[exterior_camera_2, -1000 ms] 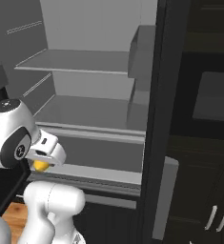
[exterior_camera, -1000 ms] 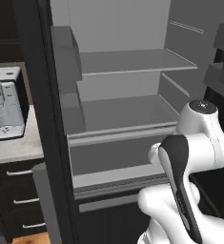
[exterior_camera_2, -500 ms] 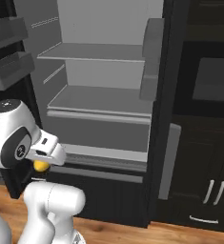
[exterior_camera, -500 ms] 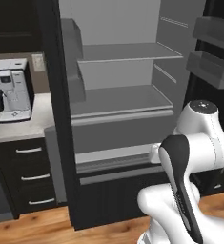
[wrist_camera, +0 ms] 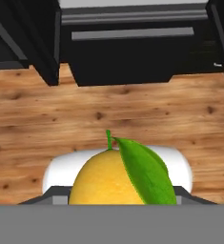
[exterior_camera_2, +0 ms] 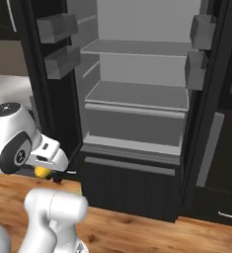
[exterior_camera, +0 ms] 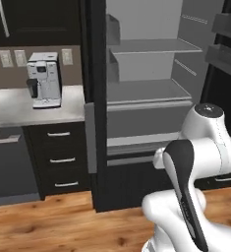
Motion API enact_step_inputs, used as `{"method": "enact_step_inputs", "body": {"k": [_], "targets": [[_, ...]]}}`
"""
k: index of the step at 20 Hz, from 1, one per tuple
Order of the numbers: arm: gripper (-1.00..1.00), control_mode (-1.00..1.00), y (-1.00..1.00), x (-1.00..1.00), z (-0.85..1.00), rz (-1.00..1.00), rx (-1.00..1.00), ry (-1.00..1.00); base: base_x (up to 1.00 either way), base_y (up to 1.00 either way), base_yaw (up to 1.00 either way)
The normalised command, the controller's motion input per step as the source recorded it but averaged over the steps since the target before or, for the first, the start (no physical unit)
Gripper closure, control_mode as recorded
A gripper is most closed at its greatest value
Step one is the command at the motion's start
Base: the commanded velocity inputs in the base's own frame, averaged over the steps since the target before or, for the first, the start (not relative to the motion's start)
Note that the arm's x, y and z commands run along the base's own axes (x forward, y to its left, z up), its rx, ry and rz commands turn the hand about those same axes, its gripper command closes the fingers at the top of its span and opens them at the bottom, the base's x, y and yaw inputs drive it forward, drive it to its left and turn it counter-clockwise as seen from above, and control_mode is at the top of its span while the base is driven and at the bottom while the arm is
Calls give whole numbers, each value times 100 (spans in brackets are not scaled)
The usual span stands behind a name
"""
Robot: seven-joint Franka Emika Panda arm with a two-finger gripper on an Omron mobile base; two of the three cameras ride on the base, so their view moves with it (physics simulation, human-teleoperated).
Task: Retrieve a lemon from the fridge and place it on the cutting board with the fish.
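Observation:
The lemon, yellow-orange with a green leaf, sits close up in the hand view between my jaws. From the right base view it is a small yellow spot under my hand. My gripper is shut on it, low in front of the fridge and above the wooden floor. The black fridge stands with both doors open, its grey shelves bare. Its dark bottom drawer lies ahead in the hand view. The cutting board and the fish are out of view.
A white coffee machine stands on the grey counter left of the fridge, over dark drawers. Grey door bins jut from the open doors. Dark cabinets stand to the right. Wooden floor spreads in front.
The whole picture has shifted: the base has backed away from the fridge, which looks smaller, and the floor and counter have come into view. The lemon stays in my gripper.

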Motion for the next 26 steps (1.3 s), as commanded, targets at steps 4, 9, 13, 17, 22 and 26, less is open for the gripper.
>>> {"method": "enact_step_inputs", "body": {"k": [4, 9, 13, 17, 22, 26], "targets": [[100, 100, 0, 0, 0, 0, 0, 0, -59, 13, 33], [100, 100, 0, 0, 0, 0, 0, 0, -49, 22, 38], [100, 100, 0, 0, 0, 0, 0, 0, -32, 47, 33], [100, 100, 0, 0, 0, 0, 0, 0, -31, 63, 29], [100, 100, 0, 0, 0, 0, 0, 0, -20, 79, 23], [100, 100, 0, 0, 0, 0, 0, 0, 13, 98, -4]]}}
